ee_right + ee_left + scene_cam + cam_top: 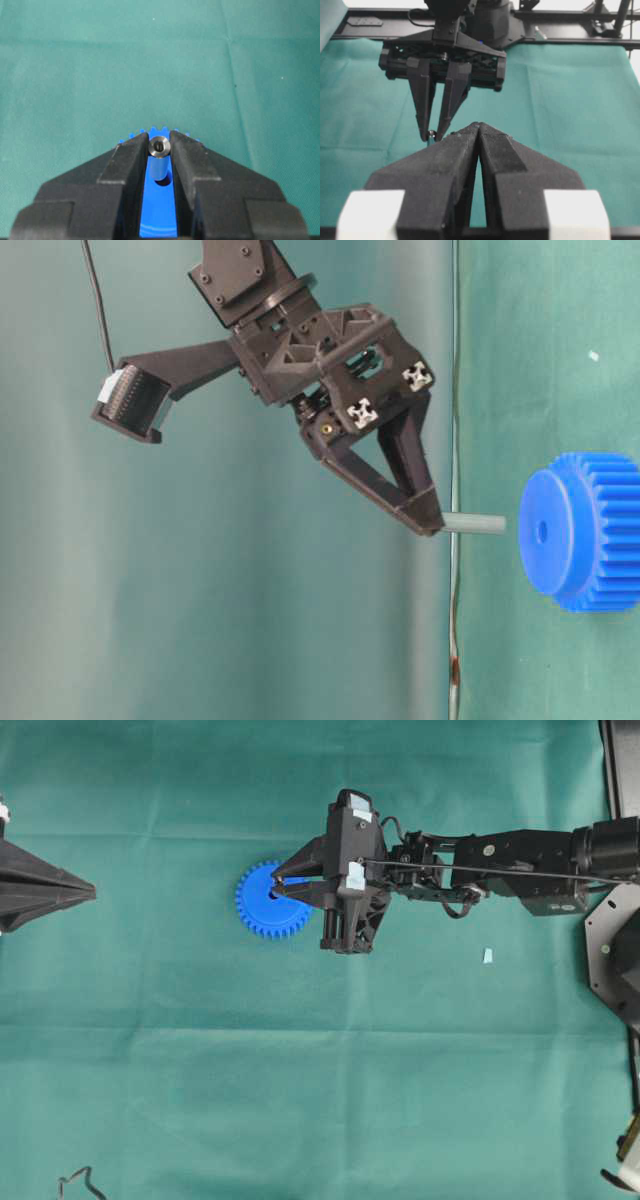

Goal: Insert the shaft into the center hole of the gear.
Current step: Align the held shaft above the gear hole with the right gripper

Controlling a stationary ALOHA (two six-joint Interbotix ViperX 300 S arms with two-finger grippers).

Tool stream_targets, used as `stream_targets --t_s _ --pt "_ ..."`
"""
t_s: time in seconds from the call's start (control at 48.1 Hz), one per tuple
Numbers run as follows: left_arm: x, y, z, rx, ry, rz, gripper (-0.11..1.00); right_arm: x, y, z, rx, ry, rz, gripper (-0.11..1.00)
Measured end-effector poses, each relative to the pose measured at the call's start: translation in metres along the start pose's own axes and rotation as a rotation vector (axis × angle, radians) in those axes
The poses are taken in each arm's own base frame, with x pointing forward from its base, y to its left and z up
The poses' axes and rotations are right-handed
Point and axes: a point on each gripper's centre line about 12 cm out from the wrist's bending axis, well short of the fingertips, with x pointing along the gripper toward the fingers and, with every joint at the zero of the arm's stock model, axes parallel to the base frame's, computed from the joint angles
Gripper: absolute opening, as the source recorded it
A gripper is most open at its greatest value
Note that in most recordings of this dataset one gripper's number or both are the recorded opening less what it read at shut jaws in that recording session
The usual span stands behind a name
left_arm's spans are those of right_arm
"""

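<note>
Blue teeth catch the eye from overhead: the gear (268, 900) lies flat on the green cloth (300, 1100), and the right gripper (281, 887) reaches across it, fingertips over the hub, so the center hole is partly covered from here. Off at the left edge, the left gripper (88, 895) sits well apart, tips pressed together.

Down at table level it's much clearer. Pinched at the very tips of the right gripper (432, 525), the shaft (473, 524) points straight at the gear (585, 532) with a gap between them. The center hole (542, 531) looks just about in line with the pin.

From the left wrist, the left gripper (479, 131) shows its fingers closed on nothing, and its bulk hides the gear completely.

From the right wrist, we look down the pin's end (159, 146), jaws narrow around it, blue gear (159, 210) beneath and a dark patch just under the pin, likely the hole.

My read: keep the pin square to the hub, close the gap slowly, and correct sideways before contact. How deep the grip sits on the pin is hard to judge.
</note>
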Motion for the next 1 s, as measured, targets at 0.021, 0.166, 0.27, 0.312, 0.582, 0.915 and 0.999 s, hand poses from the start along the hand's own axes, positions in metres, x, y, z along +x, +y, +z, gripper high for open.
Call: stream_targets --t_s 0.021,0.166,0.27,0.312,0.582,0.915,0.999 --pt "0.0 0.0 0.0 0.0 0.0 0.0 0.0 0.001 0.0 -0.001 0.0 0.002 0.0 0.17" --pt "0.0 0.0 0.0 0.0 0.0 0.0 0.0 0.013 -0.001 -0.015 0.008 0.034 -0.005 0.17" --pt "0.0 0.0 0.0 0.0 0.002 0.0 0.0 0.019 -0.001 -0.016 0.012 0.021 -0.007 0.17" --pt "0.0 0.0 -0.001 -0.002 0.002 0.002 0.0 0.02 -0.001 -0.016 0.013 0.018 -0.007 0.17" --pt "0.0 0.0 0.0 0.0 0.0 0.002 0.0 0.02 -0.001 -0.014 0.009 0.012 -0.006 0.17" --pt "0.0 0.0 0.0 0.0 0.0 0.0 0.0 0.01 0.0 -0.001 0.005 -0.026 -0.003 0.17" --pt "0.0 0.0 0.0 0.0 0.0 0.0 0.0 0.01 0.0 -0.001 0.005 -0.031 -0.003 0.17"
